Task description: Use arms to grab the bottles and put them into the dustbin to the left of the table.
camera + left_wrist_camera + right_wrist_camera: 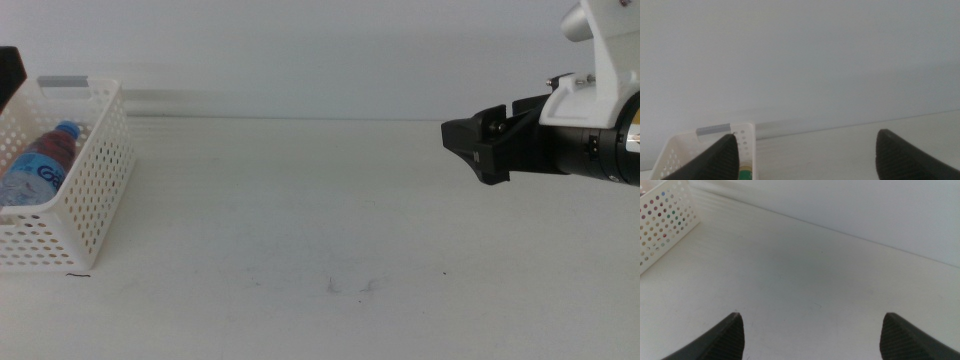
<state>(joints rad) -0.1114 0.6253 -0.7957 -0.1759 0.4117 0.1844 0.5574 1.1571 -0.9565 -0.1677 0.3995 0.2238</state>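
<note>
1. The right tool (468, 146) hangs in the air over the right side of the desk (320, 230), well above the surface and pointing toward the left edge. In its own wrist view the two dark jaws stand wide apart with only bare desktop between them, and it holds nothing.

2. The left tool (805, 155) shows in its wrist view, and a dark bit of it at the left edge of the middle view. Its jaws are also spread wide and empty, and it sits near the dustbin (747, 137), whose grey-stripped rim and perforated wall lie just beyond one jaw.

3. The white arm (600, 70) that carries the right tool comes in from the right edge, with a black cylindrical section behind the tool.

4. The dustbin (95, 180) stands on the desk at the left edge, upright, with a grey strip along its far rim.

5. Inside it a clear water bottle (40, 165) with a blue cap and a blue label lies tilted, cap toward the far wall. In the left wrist view a spot of green and yellow shows inside the basket, too little to name.

6. The desk is plain white, with a few faint dark scuffs (350, 286) toward the near edge, right of centre.

7. Behind the far edge rises a plain pale wall (320, 50).
</note>
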